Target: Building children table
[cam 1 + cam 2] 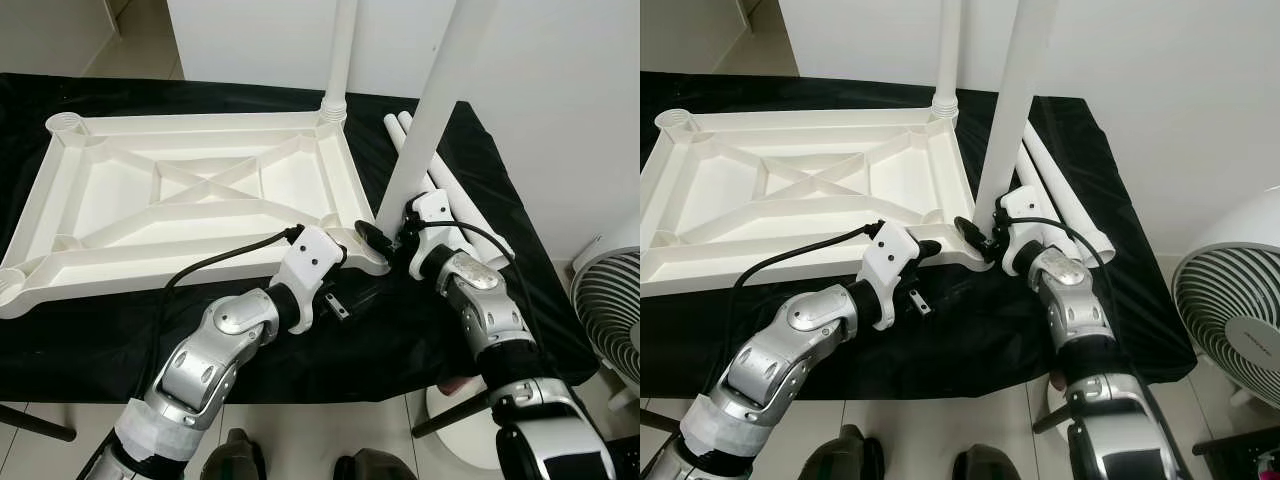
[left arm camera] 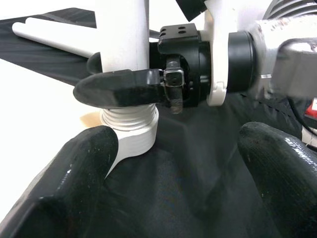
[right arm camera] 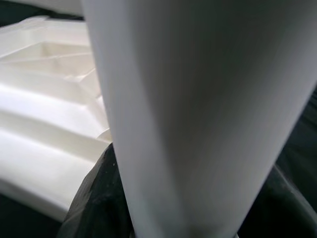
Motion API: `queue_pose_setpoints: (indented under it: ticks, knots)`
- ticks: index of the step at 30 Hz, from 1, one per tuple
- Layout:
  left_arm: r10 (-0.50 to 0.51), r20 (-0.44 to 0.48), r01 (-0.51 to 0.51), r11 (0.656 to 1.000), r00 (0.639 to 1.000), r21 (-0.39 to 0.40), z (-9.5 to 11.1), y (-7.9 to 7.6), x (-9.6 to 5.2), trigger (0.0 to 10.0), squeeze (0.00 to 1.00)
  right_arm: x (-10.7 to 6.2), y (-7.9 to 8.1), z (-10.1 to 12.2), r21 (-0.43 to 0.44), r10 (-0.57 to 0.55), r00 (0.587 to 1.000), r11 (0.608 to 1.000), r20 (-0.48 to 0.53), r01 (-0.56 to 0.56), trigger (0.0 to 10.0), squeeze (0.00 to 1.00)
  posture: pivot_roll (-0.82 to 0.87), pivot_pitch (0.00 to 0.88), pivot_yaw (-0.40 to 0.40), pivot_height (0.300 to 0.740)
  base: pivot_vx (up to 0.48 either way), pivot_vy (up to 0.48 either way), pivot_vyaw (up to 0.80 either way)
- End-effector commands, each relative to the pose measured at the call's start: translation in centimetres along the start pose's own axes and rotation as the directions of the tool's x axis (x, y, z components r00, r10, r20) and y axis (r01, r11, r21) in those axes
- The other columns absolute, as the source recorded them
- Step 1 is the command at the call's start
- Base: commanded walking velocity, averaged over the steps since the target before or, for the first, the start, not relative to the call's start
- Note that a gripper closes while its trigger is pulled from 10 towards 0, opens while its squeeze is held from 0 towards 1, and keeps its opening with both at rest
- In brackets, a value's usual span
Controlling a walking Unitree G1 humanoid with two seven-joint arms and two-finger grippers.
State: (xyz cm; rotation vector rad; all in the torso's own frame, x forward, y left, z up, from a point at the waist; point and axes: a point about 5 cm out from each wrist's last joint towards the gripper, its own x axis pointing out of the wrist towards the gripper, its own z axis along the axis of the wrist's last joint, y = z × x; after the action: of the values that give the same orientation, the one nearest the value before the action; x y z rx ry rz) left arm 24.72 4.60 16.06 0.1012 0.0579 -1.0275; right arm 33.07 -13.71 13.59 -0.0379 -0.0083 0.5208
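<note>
A white plastic tabletop (image 1: pixel 180 200) lies upside down on a black cloth. One white leg (image 1: pixel 340 60) stands upright in its far right corner. A second white leg (image 1: pixel 430 120) stands tilted at the near right corner socket (image 2: pixel 130 136), its threaded end resting in the socket. My right gripper (image 1: pixel 383 240) is shut on this leg just above the socket, and one black finger (image 2: pixel 119 88) wraps across the tube. My left gripper (image 2: pixel 181 198) is open, low over the cloth beside that corner, fingertips (image 2: pixel 84 183) wide apart and pointing at the leg base.
Two loose white legs (image 1: pixel 455 205) lie on the cloth right of the tabletop. A white fan (image 1: pixel 610 310) stands on the floor at the right. The wall rises just behind the table. The table's near edge is under my forearms.
</note>
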Motion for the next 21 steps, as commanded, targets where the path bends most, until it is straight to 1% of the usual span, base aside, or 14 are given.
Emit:
queue_pose_setpoints:
  ticks: [1, 4, 5, 8, 9, 10, 12, 13, 14, 15, 17, 18, 20, 21]
  knots:
    - [-0.006, -0.001, 0.006, 1.0, 1.0, 0.006, 0.1, -0.1, -0.1, 10.0, 0.0, -0.3, -0.1, -0.2, 0.037, -0.082, 0.996, 0.996, -0.017, 0.082, 10.0, 0.0, -0.02, 0.025, -0.028, 0.74, 0.0, 0.0, 0.0]
    - [-0.011, -0.003, 0.011, 1.0, 1.0, 0.002, 0.0, -0.3, -0.1, 10.0, 0.0, -0.7, 0.1, -0.1, 0.075, -0.243, 0.97, 0.967, -0.011, 0.243, 10.0, 0.0, -0.02, 0.028, -0.028, 0.74, 0.0, 0.0, 0.0]
    - [-0.011, -0.003, 0.011, 1.0, 1.0, 0.002, 0.0, -0.3, -0.1, 10.0, 0.0, -0.7, 0.1, -0.1, 0.075, -0.243, 0.97, 0.967, -0.011, 0.243, 10.0, 0.0, -0.02, 0.028, -0.028, 0.74, 0.0, 0.0, 0.0]
    - [-0.016, -0.004, 0.016, 1.0, 1.0, 0.0, 0.0, -0.3, 0.0, 10.0, 0.0, -1.6, 0.4, -0.2, 0.074, -0.443, 0.897, 0.894, 0.0, 0.442, 10.0, 0.0, -0.03, 0.034, -0.023, 0.74, 0.0, 0.0, 0.0]
    - [-0.016, -0.004, 0.016, 1.0, 1.0, 0.0, 0.0, -0.3, 0.0, 10.0, 0.0, -1.6, 0.4, -0.2, 0.074, -0.443, 0.897, 0.894, 0.0, 0.442, 10.0, 0.0, -0.03, 0.034, -0.023, 0.74, 0.0, 0.0, 0.0]
    - [-0.019, -0.002, 0.019, 1.0, 1.0, -0.004, 0.0, -0.4, 0.0, 10.0, 0.0, -2.1, 0.7, -0.5, 0.075, -0.551, 0.834, 0.832, 0.001, 0.55, 10.0, 0.0, -0.03, 0.037, -0.021, 0.74, 0.0, 0.0, 0.0]
    - [-0.022, -0.001, 0.022, 1.0, 1.0, -0.006, 0.0, -0.5, 0.1, 10.0, 0.0, -2.4, 1.2, -0.6, 0.093, -0.599, 0.801, 0.797, -0.01, 0.597, 10.0, 0.0, -0.03, 0.037, -0.021, 0.74, 0.0, 0.0, 0.0]
    - [-0.024, -0.001, 0.024, 1.0, 1.0, -0.008, 0.0, -0.5, 0.0, 10.0, 0.0, -2.1, 1.8, -0.5, 0.104, -0.569, 0.822, 0.817, -0.006, 0.567, 10.0, 0.0, -0.03, 0.039, -0.016, 0.74, 0.0, 0.0, 0.0]
    - [-0.024, -0.001, 0.024, 1.0, 1.0, -0.008, 0.0, -0.5, 0.0, 10.0, 0.0, -2.1, 1.8, -0.5, 0.104, -0.569, 0.822, 0.817, -0.006, 0.567, 10.0, 0.0, -0.03, 0.039, -0.016, 0.74, 0.0, 0.0, 0.0]
    - [-0.025, -0.002, 0.025, 1.0, 1.0, -0.009, 0.0, -0.6, 0.0, 10.0, 0.0, -1.9, 2.2, -0.4, 0.108, -0.546, 0.838, 0.833, -0.005, 0.543, 10.0, 0.0, -0.03, 0.039, -0.016, 0.74, 0.0, 0.0, 0.0]
    - [-0.03, -0.003, 0.03, 1.0, 1.0, -0.009, 0.0, -0.6, 0.0, 10.0, 0.0, -1.9, 2.1, 0.0, 0.121, -0.526, 0.851, 0.845, 0.014, 0.52, 10.0, 0.0, -0.03, 0.042, -0.014, 0.74, 0.0, 0.0, 0.0]
    - [-0.031, -0.005, 0.031, 0.999, 1.0, -0.009, -0.1, -0.6, 0.0, 10.0, 0.0, -2.1, 1.8, 0.2, 0.13, -0.533, 0.846, 0.84, 0.02, 0.526, 10.0, 0.89, -0.03, 0.042, -0.013, 0.74, 0.0, 0.0, 0.0]
    - [-0.031, -0.006, 0.031, 0.999, 0.999, -0.008, -0.1, -0.6, 0.0, 10.0, 0.0, -2.2, 1.5, 0.4, 0.141, -0.541, 0.841, 0.835, 0.024, 0.533, 10.0, 0.89, -0.03, 0.042, -0.013, 0.74, 0.0, 0.0, 0.0]
    - [-0.031, -0.006, 0.031, 0.999, 1.0, -0.009, -0.1, -0.6, 0.0, 10.0, 0.0, -2.3, 1.3, 0.4, 0.136, -0.548, 0.836, 0.83, 0.024, 0.541, 10.0, 1.0, -0.03, 0.045, -0.012, 0.74, 0.0, 0.0, 0.0]
